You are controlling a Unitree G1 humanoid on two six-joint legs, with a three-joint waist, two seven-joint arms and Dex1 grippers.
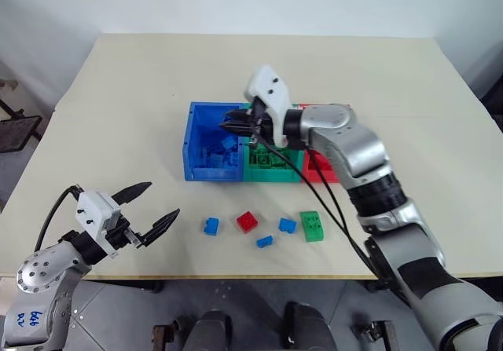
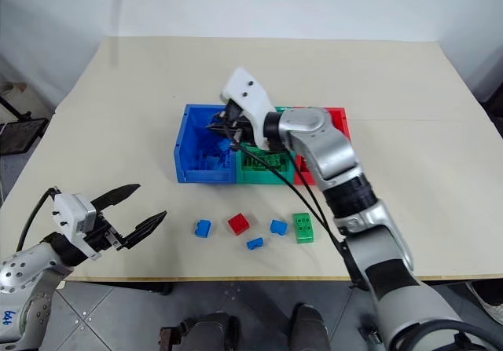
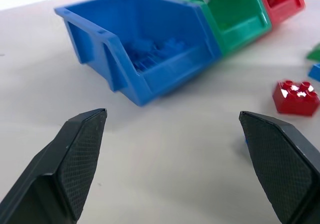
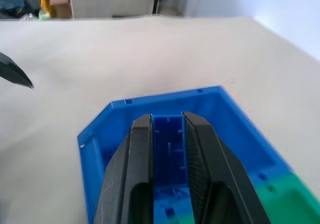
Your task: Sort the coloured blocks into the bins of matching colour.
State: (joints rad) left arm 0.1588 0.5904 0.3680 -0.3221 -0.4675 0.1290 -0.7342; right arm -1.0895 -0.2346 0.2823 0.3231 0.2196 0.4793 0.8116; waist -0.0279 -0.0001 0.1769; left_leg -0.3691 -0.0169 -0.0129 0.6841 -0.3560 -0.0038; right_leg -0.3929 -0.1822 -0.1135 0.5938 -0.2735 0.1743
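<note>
My right gripper (image 1: 233,123) hangs over the blue bin (image 1: 189,153), shut on a small blue block (image 4: 168,151) that shows between its fingers in the right wrist view. Several more blue blocks lie inside that bin. The green bin (image 1: 271,175) and red bin (image 1: 316,175) stand in a row to its right. On the table in front lie three loose blue blocks (image 1: 211,225) (image 1: 265,242) (image 1: 288,225), a red block (image 1: 247,221) and a larger green block (image 1: 312,226). My left gripper (image 1: 151,206) is open and empty at the front left, level, left of the loose blocks.
The beige table (image 1: 141,100) has wide bare room behind and to the left of the bins. Its front edge (image 1: 236,275) runs just below the loose blocks. My right arm reaches over the green and red bins.
</note>
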